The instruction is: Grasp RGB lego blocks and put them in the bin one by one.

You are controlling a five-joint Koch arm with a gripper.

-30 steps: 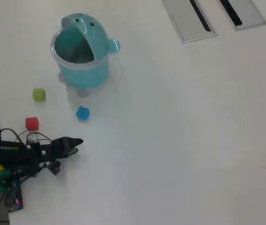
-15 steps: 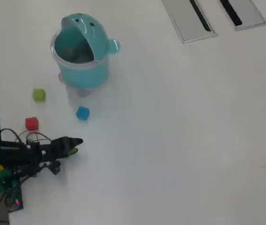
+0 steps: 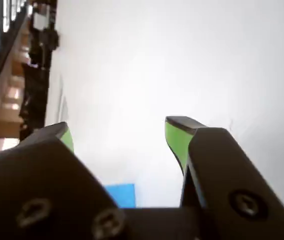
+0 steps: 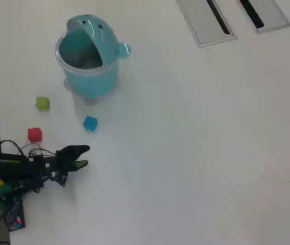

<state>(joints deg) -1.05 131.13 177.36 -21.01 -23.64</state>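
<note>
Claw (image 4: pixel 84 156) jaws parted, nothing between them; in the wrist view the claw (image 3: pixel 127 131) shows green pads (image 3: pixel 178 139) with only bare white surface (image 3: pixel 172 60) in the gap. Overhead it sits low at the left edge of the surface (image 4: pixel 196 153), tips pointing right. Blue block (image 4: pixel 90 123) is near the tips, just above them in the overhead view, not touching; a blue patch (image 3: pixel 120 194) shows at the bottom of the wrist view behind the jaws. Red block (image 4: pixel 34 135) lies left of blue, above the arm. Yellow-green block (image 4: pixel 42 103) is further up, beside the bin (image 4: pixel 89 79). Bin is upright, lid flipped back. All three blocks are outside it. Two grey slotted panels (image 4: pixel 206 23) top right, side by side.
</note>
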